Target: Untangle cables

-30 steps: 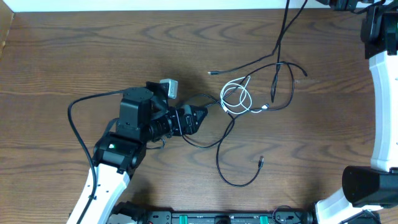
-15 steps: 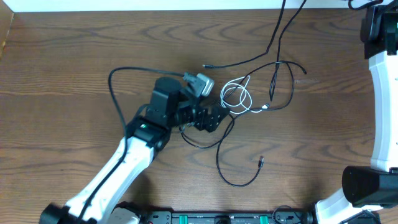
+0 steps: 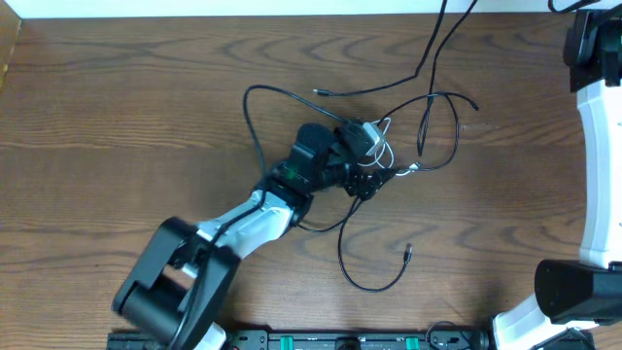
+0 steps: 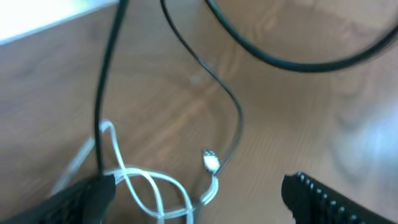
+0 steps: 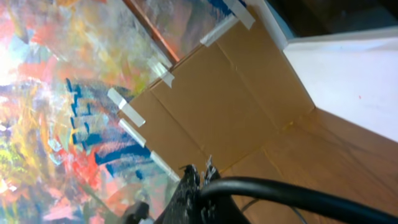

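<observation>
The white cable (image 3: 404, 169) lies in small loops at the table's middle, mostly hidden under my left gripper (image 3: 372, 181). In the left wrist view its loops (image 4: 144, 184) and white plug (image 4: 211, 163) lie between the two wide-apart fingers of my left gripper (image 4: 199, 202), which is open and holds nothing. A thin black cable (image 3: 453, 124) loops round the white one; it also shows in the left wrist view (image 4: 234, 112). Another black cable (image 3: 373, 285) curves toward the front, with its plug (image 3: 408, 253) free. My right gripper (image 5: 200, 175) looks shut on a black cable, high above the table.
The left arm's thick black cable (image 3: 251, 109) arcs over the table behind the arm. A thin black cord (image 3: 428, 60) runs from a plug (image 3: 317, 92) off the back edge. The right arm (image 3: 595, 146) stands along the right edge. Cardboard (image 5: 217, 106) shows in the right wrist view.
My left arm has swung up and to the right, from the table's left-middle onto the white cable loops. The cables have barely shifted. The right arm has moved only slightly.
</observation>
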{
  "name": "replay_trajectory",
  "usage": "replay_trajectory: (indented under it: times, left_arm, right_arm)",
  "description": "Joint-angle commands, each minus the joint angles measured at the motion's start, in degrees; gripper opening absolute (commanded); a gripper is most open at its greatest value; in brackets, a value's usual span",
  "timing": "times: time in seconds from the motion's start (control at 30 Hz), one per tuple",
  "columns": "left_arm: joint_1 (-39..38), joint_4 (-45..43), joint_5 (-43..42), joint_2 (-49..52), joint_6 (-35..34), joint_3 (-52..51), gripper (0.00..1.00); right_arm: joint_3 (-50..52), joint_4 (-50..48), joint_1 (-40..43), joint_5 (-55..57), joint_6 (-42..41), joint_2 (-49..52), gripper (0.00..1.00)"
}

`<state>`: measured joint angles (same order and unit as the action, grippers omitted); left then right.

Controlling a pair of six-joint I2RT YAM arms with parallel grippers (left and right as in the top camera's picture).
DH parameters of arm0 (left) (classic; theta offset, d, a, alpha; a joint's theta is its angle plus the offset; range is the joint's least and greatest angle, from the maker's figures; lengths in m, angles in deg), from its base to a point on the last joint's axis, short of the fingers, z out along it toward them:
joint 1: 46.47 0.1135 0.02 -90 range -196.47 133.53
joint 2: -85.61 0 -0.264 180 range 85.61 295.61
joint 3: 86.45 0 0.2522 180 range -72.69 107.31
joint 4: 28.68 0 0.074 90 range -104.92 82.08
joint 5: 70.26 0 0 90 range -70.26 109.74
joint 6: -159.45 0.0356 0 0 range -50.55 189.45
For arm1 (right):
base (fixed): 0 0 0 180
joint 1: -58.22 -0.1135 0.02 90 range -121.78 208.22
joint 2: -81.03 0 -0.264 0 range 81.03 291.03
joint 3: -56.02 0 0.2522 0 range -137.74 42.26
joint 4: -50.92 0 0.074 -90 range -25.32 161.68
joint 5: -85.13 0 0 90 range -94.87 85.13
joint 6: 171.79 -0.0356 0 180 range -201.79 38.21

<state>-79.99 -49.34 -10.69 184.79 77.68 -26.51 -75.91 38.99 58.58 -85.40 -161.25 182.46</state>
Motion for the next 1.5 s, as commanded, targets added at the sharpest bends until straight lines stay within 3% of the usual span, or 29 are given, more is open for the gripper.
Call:
replay_trajectory:
  times: [0.0, 0.1, 0.27, 0.4, 0.87, 1.23, 1.27, 1.33, 1.4, 1.47]
  left_arm:
    - [-0.39, -5.38, 4.37, 3.21, 3.58, 0.20, 0.90]
    - [-0.44, -11.85, 5.05, 6.23, 4.44, 0.20, 0.90]
    - [-0.42, -17.79, 13.40, 10.16, 4.42, 0.22, 0.90]
    - [-0.50, -20.87, 13.55, 12.07, 4.42, 0.37, 0.90]
    - [-0.59, -25.51, 13.57, 12.31, 4.37, 1.68, 0.90]
    - [-1.51, -26.36, 12.94, 12.31, 3.74, 2.80, 0.87]
    - [-1.66, -26.38, 12.94, 12.31, 3.74, 2.89, 0.85]
    - [-1.70, -26.38, 12.94, 12.31, 3.74, 2.93, 0.63]
    - [-1.68, -26.36, 12.96, 12.31, 3.76, 2.93, 0.12]
    - [-1.60, -26.29, 12.96, 12.31, 3.74, 2.93, 0.08]
  right_arm:
    - [-0.85, -0.50, -0.48, -1.75, -1.60, -0.07, 0.01]
    - [-0.85, -1.03, -1.18, -2.45, -2.40, -0.07, 0.01]
    - [-0.85, -3.37, -4.35, -4.98, -3.26, -0.07, 0.01]
    - [-0.85, -4.22, -6.82, -5.57, -3.28, -0.07, 0.01]
    - [-0.85, -5.25, -14.40, -5.55, -8.39, -0.98, 0.01]
    - [-0.85, -7.13, -15.10, -5.57, -8.37, -3.08, 0.01]
    - [-0.85, -7.13, -15.10, -5.60, -8.37, -3.08, 0.01]
    - [-0.85, -7.10, -15.10, -5.60, -8.39, -3.08, 0.01]
    - [-0.85, -7.13, -15.08, -5.60, -8.37, -3.08, 0.01]
    - [-0.85, -7.13, -15.08, -5.62, -8.37, -3.08, 0.01]
